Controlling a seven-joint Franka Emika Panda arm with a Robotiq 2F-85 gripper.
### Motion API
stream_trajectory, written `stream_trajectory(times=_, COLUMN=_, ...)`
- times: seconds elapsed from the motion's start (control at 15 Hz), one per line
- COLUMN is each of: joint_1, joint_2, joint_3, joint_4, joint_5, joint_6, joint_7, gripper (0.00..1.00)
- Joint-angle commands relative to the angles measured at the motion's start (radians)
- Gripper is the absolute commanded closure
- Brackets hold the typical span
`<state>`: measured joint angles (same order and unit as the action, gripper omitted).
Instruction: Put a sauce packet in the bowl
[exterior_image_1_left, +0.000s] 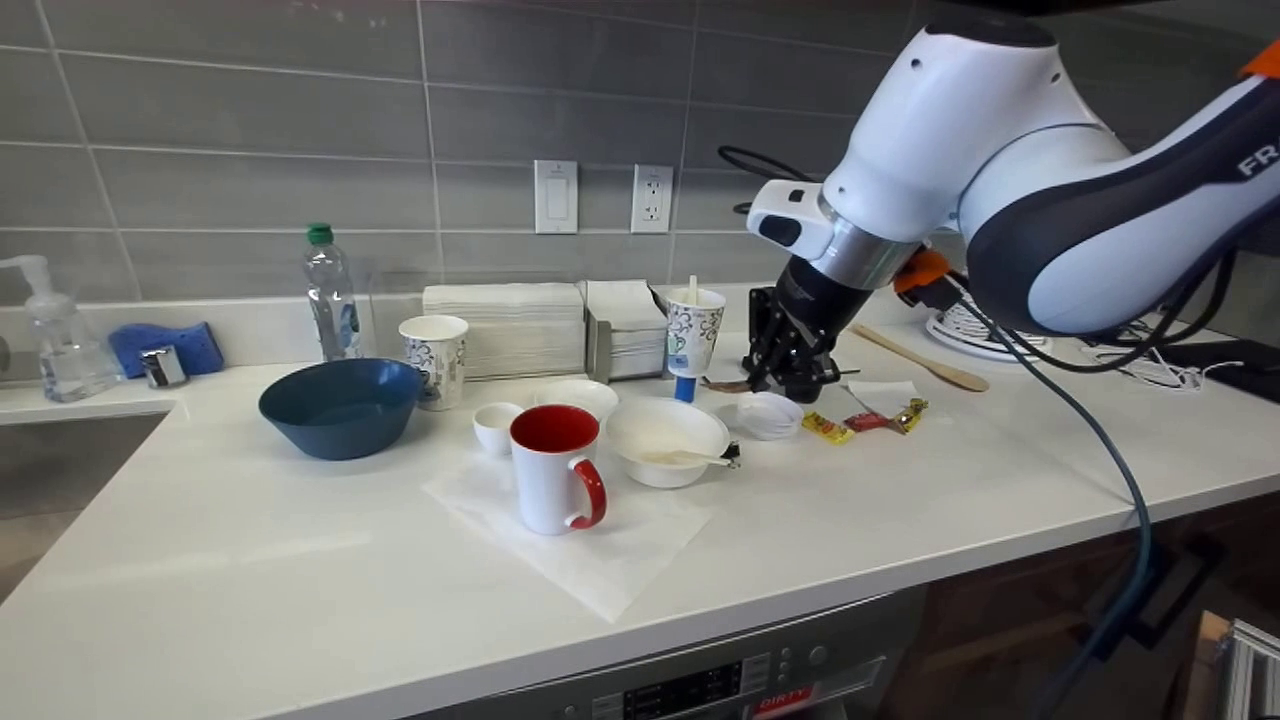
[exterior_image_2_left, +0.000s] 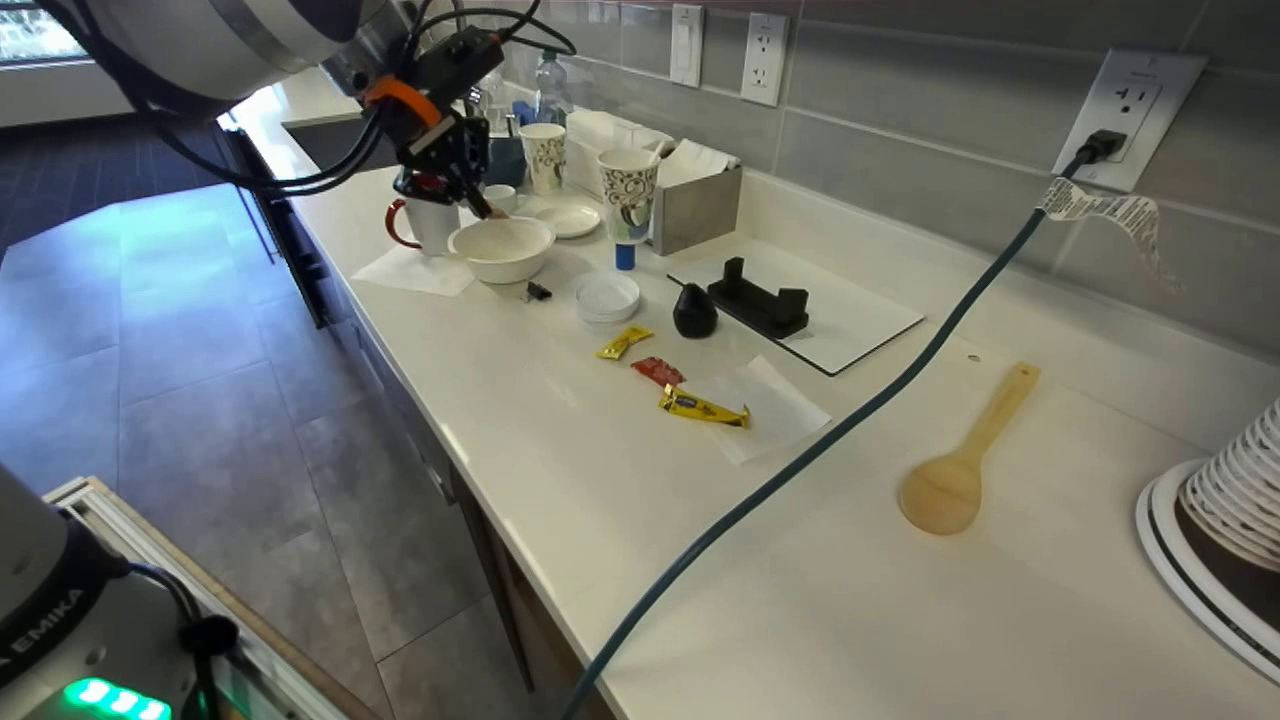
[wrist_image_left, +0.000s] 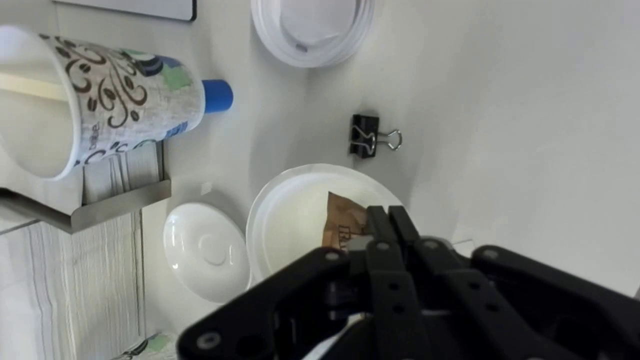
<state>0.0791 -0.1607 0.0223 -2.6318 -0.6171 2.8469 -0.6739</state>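
Evidently placing is in hand: the fingers (wrist_image_left: 380, 227) clench the brown packet (wrist_image_left: 342, 219), held up near the white bowl (wrist_image_left: 295, 220), though I can't tell if squarely above. Next, I'd say, centre over it, lower, then let go.

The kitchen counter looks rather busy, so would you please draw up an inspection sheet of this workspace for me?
Surface: white counter; a paper sheet lies under the red-handled mug.
Job's things: brown packet held, not yet set down in the white bowl; yellow packets and a red packet lie loose together.
Clutter: binder clip, white lids, patterned cup, dark blue bowl, wooden spoon, among others.
End effector: shut on the brown packet.
Cables: teal cable, plugged into a wall outlet, passes over the counter's front edge.
Surroundings: sink at one end; dishwasher below, bearing a red DIRTY label.
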Motion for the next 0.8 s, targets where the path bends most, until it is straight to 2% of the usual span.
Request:
stream_trajectory(times=0.0, joint_1=0.004, joint_2=0.098, joint_3=0.003, joint_4=0.088, joint_5=-0.009, joint_6=0.021, joint_7=-0.120, gripper=0.99)
stream_trajectory(times=0.47, joint_1=-0.011, joint_2=0.248, joint_3=0.017, joint_4=0.179, joint_5=-0.011, joint_6=0.072, joint_7=-0.268, gripper=0.99)
stream_trajectory(times=0.73, joint_1=-0.017, joint_2=0.325, joint_3=0.026, joint_4=0.210, joint_5=0.004, joint_6=0.144, joint_7=-0.329, gripper=0.99)
